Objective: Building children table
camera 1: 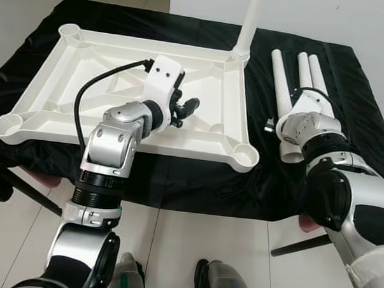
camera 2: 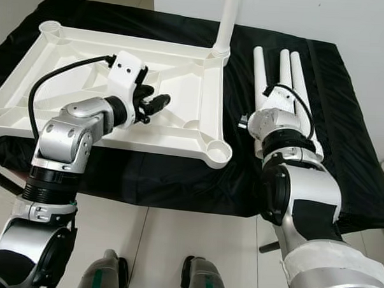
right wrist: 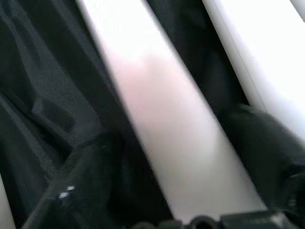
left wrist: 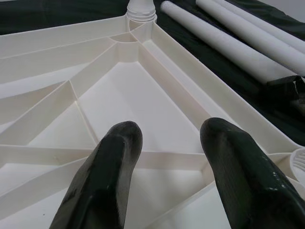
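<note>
Right gripper [right wrist: 157, 191]: mine, nearer arm; fingers spread either side of the nearest long white plastic table leg [camera 1: 284, 97], not visibly clamped. Leg's long axis runs straight ahead from my fingertips, on black cloth [camera 1: 347, 93].

Left gripper [camera 1: 188, 107]: parted, empty, over upturned white ribbed tabletop [camera 1: 75, 56].

Upturned white tabletop [camera 1: 200, 96], one leg [camera 1: 248, 25] fitted, three legs [camera 1: 301, 75] beside.
</note>
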`<state>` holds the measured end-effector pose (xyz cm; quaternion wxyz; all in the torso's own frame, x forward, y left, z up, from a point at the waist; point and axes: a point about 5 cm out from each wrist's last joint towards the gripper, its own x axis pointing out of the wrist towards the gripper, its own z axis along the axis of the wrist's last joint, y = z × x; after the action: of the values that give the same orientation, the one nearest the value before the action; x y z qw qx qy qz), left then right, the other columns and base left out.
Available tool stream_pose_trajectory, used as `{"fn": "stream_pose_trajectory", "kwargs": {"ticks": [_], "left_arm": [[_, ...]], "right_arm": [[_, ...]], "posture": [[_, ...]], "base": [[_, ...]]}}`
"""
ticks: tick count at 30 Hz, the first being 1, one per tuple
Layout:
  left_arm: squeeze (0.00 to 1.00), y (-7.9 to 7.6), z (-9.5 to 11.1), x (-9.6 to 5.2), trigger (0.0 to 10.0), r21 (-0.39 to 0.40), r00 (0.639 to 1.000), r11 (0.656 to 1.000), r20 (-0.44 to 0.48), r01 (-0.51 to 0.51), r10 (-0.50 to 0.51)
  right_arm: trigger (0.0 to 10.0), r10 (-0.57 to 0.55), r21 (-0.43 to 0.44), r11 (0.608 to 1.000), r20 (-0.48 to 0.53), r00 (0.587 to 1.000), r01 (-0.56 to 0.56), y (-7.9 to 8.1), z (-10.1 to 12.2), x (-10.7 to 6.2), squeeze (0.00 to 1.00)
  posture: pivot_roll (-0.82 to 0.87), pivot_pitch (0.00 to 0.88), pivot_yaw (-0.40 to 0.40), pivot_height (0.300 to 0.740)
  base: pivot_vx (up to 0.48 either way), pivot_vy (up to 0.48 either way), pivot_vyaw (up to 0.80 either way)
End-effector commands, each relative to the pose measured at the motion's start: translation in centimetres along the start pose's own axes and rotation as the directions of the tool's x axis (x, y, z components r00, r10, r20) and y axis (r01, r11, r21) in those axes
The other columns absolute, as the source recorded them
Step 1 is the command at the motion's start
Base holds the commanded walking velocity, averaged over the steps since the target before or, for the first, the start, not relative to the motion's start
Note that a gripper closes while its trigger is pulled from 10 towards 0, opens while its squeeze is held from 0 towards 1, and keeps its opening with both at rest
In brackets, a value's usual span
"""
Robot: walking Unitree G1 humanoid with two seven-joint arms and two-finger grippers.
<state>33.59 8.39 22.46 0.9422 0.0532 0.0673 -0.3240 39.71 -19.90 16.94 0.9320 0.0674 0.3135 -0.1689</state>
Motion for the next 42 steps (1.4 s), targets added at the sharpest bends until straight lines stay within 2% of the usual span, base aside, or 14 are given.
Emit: {"fn": "stream_pose_trajectory", "kwargs": {"ticks": [1,9,15,20,22,23,24,25,26,31,38,40,41,42], "left_arm": [[0.00,0.5,-0.4,-0.1,10.0,-0.004,0.991,0.991,-0.018,-0.135,0.135],[0.00,0.6,-0.3,-0.1,10.0,-0.001,0.991,0.991,-0.016,-0.136,0.136],[0.00,0.9,-0.3,-0.1,10.0,0.005,0.991,0.991,-0.016,-0.136,0.136],[0.00,1.3,0.0,-0.1,10.0,0.012,0.990,0.990,-0.008,-0.141,0.141],[0.00,1.5,0.2,0.0,10.0,0.019,0.990,0.989,-0.001,-0.144,0.144],[0.00,1.5,0.3,0.0,10.0,0.023,0.990,0.989,0.003,-0.144,0.144],[0.00,1.5,0.3,0.1,10.0,0.025,0.990,0.989,0.005,-0.143,0.143],[0.00,1.6,0.4,0.1,10.0,0.026,0.990,0.989,0.006,-0.143,0.143],[0.00,1.6,0.4,0.2,10.0,0.026,0.990,0.989,0.008,-0.144,0.143],[0.00,1.6,0.4,0.3,10.0,0.025,0.990,0.989,0.012,-0.143,0.143],[0.00,1.7,1.1,0.6,10.0,-0.008,0.992,0.993,0.045,-0.117,0.117],[0.00,1.9,1.7,0.5,10.0,-0.006,0.992,0.994,0.064,-0.106,0.107],[0.00,1.9,1.7,0.5,10.0,-0.006,0.992,0.994,0.064,-0.106,0.107],[0.00,2.1,2.0,0.4,10.0,0.000,0.992,0.995,0.075,-0.101,0.101]], "right_arm": [[0.0,0.054,0.029,0.998,-0.159,0.986,-0.050,0.3,-3.3,0.7,0.00],[0.0,0.081,0.072,0.995,-0.157,0.984,-0.070,0.5,-3.0,0.6,0.00],[0.0,0.164,0.099,0.983,-0.104,0.981,-0.154,1.4,-1.9,0.2,0.00],[0.0,0.245,0.117,0.963,0.004,0.969,-0.244,2.2,-0.1,-0.3,0.00],[0.0,0.295,0.119,0.945,0.083,0.952,-0.303,2.6,1.1,-0.7,0.00],[4.6,0.298,0.113,0.944,0.118,0.947,-0.311,2.6,1.5,-0.9,0.00],[4.6,0.295,0.109,0.944,0.138,0.945,-0.311,2.5,1.8,-0.9,0.00],[6.6,0.286,0.097,0.948,0.151,0.946,-0.303,2.4,1.9,-1.0,0.00],[10.0,0.287,0.089,0.948,0.171,0.943,-0.305,2.4,2.3,-1.1,0.00],[10.0,0.280,0.099,0.948,0.204,0.938,-0.304,2.1,2.9,-1.3,0.00],[10.0,0.282,0.088,0.938,0.361,0.889,-0.334,1.5,4.9,-2.1,0.00],[10.0,0.283,0.086,0.932,0.439,0.853,-0.353,1.1,5.2,-2.3,0.00],[10.0,0.283,0.086,0.932,0.439,0.853,-0.353,1.1,5.2,-2.3,0.00],[10.0,0.284,0.129,0.905,0.528,0.800,-0.406,0.5,5.2,-2.6,0.00]], "posture": [[-0.02,0.142,-0.035,0.740],[-0.01,0.141,-0.034,0.740],[-0.02,0.136,-0.037,0.740],[-0.02,0.129,-0.038,0.740],[-0.02,0.124,-0.043,0.740],[-0.02,0.122,-0.043,0.740],[-0.02,0.122,-0.043,0.740],[-0.02,0.120,-0.044,0.740],[-0.02,0.115,-0.046,0.740],[-0.03,0.111,-0.048,0.740],[-0.03,0.095,-0.050,0.740],[-0.02,0.082,-0.050,0.740],[-0.02,0.082,-0.050,0.740],[-0.02,0.074,-0.047,0.740]], "base": [[0.000,0.000,0.00],[0.000,0.000,0.00],[0.000,0.000,0.00],[0.000,0.000,0.00],[0.000,0.000,0.00],[0.000,0.000,0.00],[0.000,0.000,0.00],[0.000,0.000,0.00],[0.000,0.000,0.00],[0.000,0.000,0.00],[0.000,0.000,0.00],[0.000,0.000,0.00],[0.000,0.000,0.00],[0.000,0.000,0.00]]}}
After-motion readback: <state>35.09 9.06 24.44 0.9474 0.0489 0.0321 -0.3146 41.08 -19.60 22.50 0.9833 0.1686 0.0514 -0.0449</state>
